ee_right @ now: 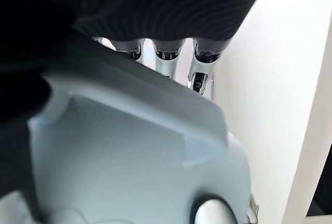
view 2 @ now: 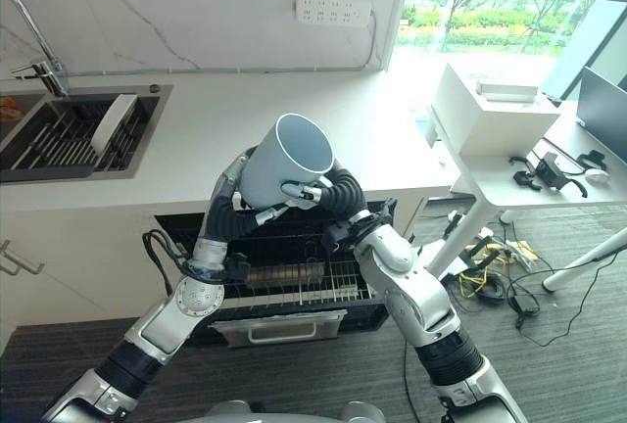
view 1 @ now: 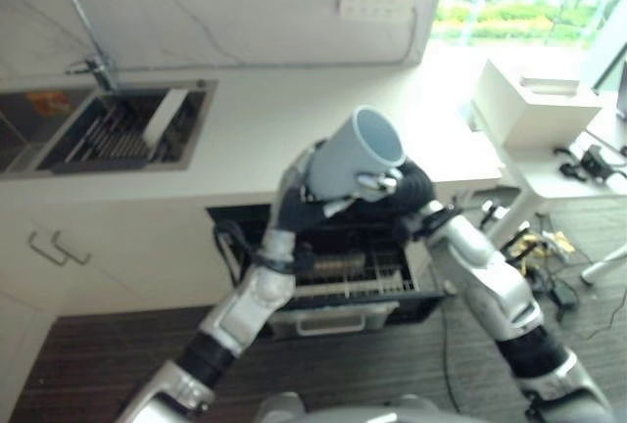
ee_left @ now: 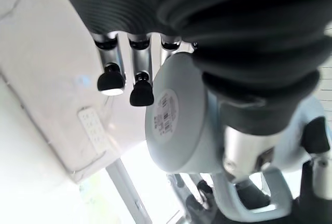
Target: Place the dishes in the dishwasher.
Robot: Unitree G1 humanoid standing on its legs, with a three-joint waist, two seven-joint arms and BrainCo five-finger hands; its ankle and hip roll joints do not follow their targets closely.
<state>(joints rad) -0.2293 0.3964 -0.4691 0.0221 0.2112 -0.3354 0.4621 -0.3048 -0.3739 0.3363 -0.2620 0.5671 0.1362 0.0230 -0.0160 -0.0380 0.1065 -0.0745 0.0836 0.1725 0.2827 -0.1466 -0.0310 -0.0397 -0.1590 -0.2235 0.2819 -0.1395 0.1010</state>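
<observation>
A pale blue mug [view 2: 284, 162] is held up in the air between both hands, above the open dishwasher [view 2: 284, 266], whose pulled-out rack [view 2: 294, 281] sits below the front edge of the worktop [view 2: 294, 110]. The mug is tilted, its open mouth facing up and to the right. The right hand [view 2: 312, 191] is curled against the mug's side near the handle, its dark-tipped fingers pinching it. The left hand [view 2: 230, 193] lies behind and below the mug on the left; in the left wrist view the mug's base [ee_left: 174, 112] sits close by that hand, with the fingers [ee_left: 111, 76] straight and apart from it, so this hand looks relaxed and supports the mug rather than clasps it. How firmly the right thumb bears on the mug is hard to tell, since the mug hides much of it.

The main risk I see is a slip in the handover: if one hand lets go before the other has a sure hold, the mug would fall onto the rack's wires or the dishwasher's front and could chip. A second risk is the descent, as the worktop edge overhangs the rack and a tilted mug or the right forearm could knock it. A mug set down mouth up would also collect water. Far left, a plate [view 2: 110, 121] stands in the sink [view 2: 147, 154], well apart from this.
</observation>
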